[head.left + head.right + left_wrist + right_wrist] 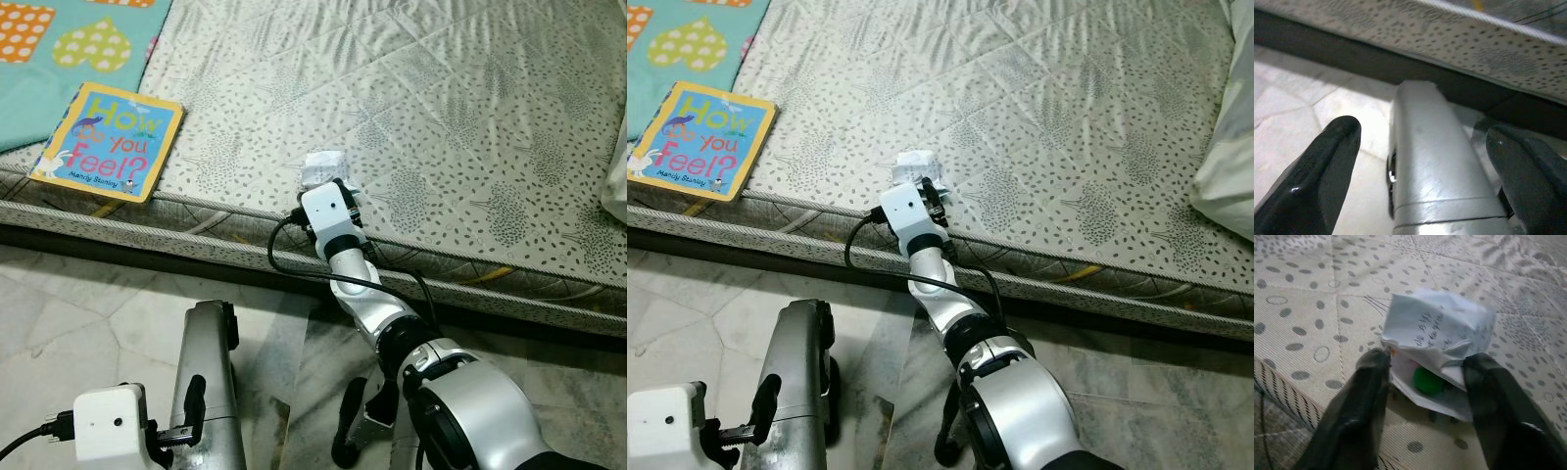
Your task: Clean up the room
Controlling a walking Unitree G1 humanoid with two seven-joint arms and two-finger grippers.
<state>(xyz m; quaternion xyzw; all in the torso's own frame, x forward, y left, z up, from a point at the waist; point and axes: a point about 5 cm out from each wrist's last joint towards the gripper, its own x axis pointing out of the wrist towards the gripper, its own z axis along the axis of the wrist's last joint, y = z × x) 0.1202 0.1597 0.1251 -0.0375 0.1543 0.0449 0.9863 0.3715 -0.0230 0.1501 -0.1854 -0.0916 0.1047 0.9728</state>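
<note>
Right gripper [1425, 382]: my fingers straddle the crumpled paper [1437, 340], seemingly touching it, not closed.
Paper: on the mattress [441, 108], near its front edge.
Left gripper [1425, 161]: fingers spread, high over the floor [59, 304].
Book [108, 140]: mattress's front-left edge.

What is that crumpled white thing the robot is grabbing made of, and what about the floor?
The crumpled white thing looks like thin paper: creases and printed writing show. The right gripper straddles it. The floor looks like polished marble: pale, veined, shiny.

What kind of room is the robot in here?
Most likely a bedroom: a bare quilted mattress sits low on a marble floor, with a children's picture book near its edge and a pillow at one side.
</note>
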